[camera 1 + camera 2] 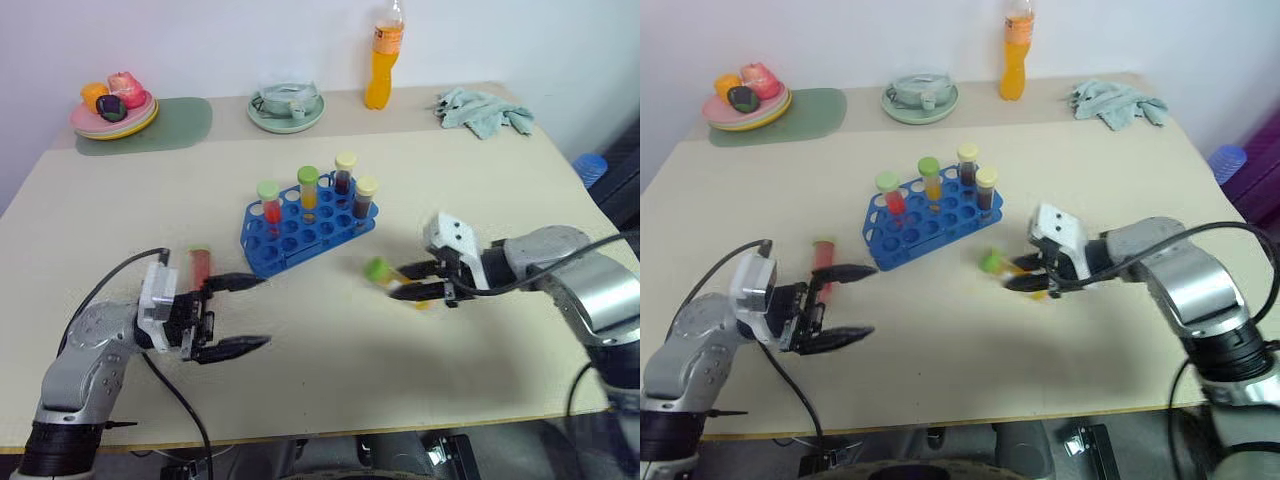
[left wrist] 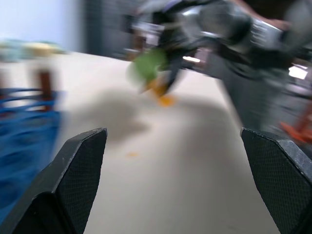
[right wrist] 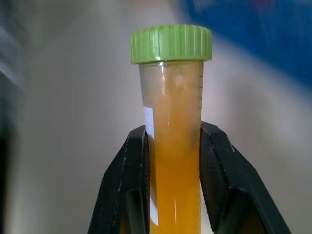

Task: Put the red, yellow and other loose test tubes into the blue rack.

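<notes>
In the right wrist view the yellow-orange tube (image 3: pixel 174 146) runs off the bottom edge. The blue rack (image 2: pixel 24 131) is blurred and cut by the left wrist view's edge. A red tube (image 1: pixel 200 268) lies partly hidden behind the left tool (image 1: pixel 240 315).

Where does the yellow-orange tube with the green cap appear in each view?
Left eye: yellow-orange tube, right of centre, in the right end effector.
Right eye: just right of centre.
Left wrist: blurred, upper middle.
Right wrist: centre, clamped between the fingers.
Shared landmark: blue rack.
</notes>
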Controlling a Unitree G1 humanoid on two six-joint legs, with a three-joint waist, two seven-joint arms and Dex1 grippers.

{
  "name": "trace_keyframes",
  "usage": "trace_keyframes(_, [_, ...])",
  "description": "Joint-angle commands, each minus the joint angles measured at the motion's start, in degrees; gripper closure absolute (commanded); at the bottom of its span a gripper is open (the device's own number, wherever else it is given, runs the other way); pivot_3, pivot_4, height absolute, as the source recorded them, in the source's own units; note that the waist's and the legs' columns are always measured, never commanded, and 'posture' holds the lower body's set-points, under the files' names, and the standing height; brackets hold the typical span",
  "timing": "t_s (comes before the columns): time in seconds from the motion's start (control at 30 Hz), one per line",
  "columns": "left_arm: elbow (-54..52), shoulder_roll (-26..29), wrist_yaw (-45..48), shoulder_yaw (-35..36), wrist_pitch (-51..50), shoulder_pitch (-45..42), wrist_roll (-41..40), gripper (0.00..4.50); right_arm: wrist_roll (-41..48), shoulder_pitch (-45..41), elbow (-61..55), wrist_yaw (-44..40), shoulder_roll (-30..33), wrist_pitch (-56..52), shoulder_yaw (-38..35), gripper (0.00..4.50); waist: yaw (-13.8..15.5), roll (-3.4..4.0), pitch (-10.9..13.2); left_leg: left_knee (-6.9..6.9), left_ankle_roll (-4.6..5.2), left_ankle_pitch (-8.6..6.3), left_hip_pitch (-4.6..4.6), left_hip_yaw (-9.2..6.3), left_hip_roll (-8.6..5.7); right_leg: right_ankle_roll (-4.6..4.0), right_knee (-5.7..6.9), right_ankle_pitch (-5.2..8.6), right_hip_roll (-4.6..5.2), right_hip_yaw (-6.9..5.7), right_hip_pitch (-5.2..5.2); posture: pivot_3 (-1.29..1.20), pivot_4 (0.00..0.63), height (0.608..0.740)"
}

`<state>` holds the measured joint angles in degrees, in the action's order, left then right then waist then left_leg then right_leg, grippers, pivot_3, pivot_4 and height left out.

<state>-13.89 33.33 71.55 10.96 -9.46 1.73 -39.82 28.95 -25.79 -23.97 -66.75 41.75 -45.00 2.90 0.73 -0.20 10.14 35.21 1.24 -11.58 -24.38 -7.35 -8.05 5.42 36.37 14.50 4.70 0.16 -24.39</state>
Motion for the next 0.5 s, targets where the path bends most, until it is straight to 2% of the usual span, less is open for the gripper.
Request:
trace_keyframes(0.03, [-3.0, -3.2, -9.2, 3.3, 1.4, 0.7, 0.9, 0.0, -0.2, 0.4, 0.3, 6.6, -9.2, 10.8, -1.6, 3.75, 0.2, -0.06, 0.0, 0.04, -0.01, 0.0, 0.0, 0.0, 0.0, -0.02, -0.01, -0.03, 0.0, -0.01, 0.04, 0.0, 0.15, 0.74])
trace_keyframes(0.23, [-4.5, -6.2, -18.5, 4.3, 2.5, -0.3, 3.4, 0.0, -4.8, -3.1, 11.8, 17.7, -28.4, 29.8, -0.4, 3.75, -0.1, -0.06, 0.0, 0.1, -0.26, 0.05, 0.1, 0.01, -0.02, -0.1, -0.02, -0.22, -0.07, 0.02, 0.05, 0.0, 0.15, 0.74])
trace_keyframes(0.5, [-5.4, -6.4, -23.6, 4.0, 2.3, -1.1, 4.7, 0.0, -11.8, -7.0, 36.3, 24.0, -42.4, 55.0, 0.0, 3.75, -0.4, -0.05, 0.0, -0.07, -0.38, 0.23, 0.46, 0.03, -0.02, -0.07, 0.28, -0.24, -0.14, 0.05, 0.0, 0.0, 0.15, 0.74])
